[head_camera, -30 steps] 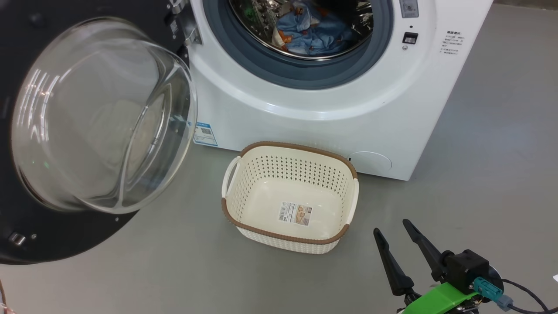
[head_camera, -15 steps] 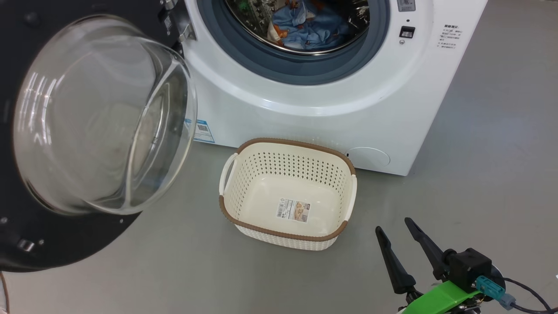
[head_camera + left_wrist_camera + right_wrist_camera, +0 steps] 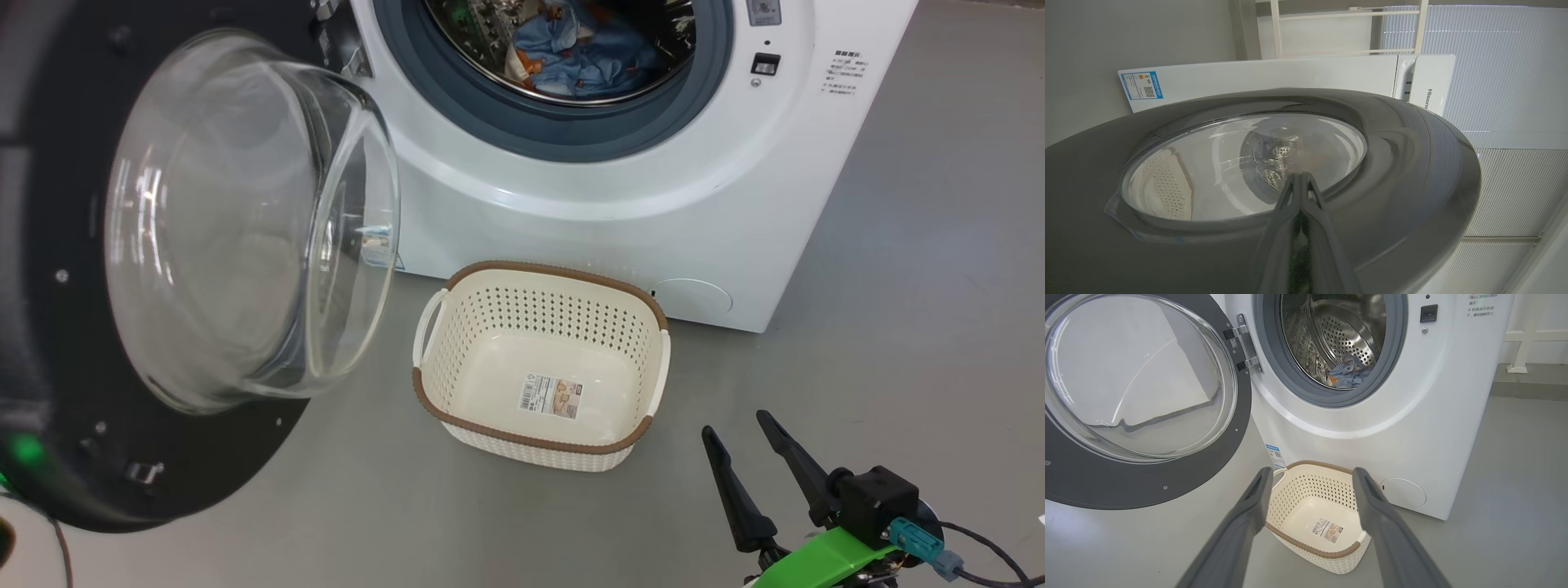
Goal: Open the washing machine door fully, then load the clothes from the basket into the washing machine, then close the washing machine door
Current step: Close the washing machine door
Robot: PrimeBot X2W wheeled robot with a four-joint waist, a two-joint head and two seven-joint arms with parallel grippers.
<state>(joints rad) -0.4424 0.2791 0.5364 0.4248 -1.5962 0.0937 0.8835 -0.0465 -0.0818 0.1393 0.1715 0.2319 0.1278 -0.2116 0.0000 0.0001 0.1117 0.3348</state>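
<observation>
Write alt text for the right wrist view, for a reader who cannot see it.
A white washing machine stands with its round door swung open to the left and blue clothes lying in the steel drum. On the grey floor before it sits a cream basket holding just a label sticker, framed between the open fingers of the right hand.

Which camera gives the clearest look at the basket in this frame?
Head view: the basket sits whole, unobstructed, empty, label showing. In the right wrist view the right gripper covers its sides. In the left wrist view a perforated wall shows through the washing machine door.
</observation>
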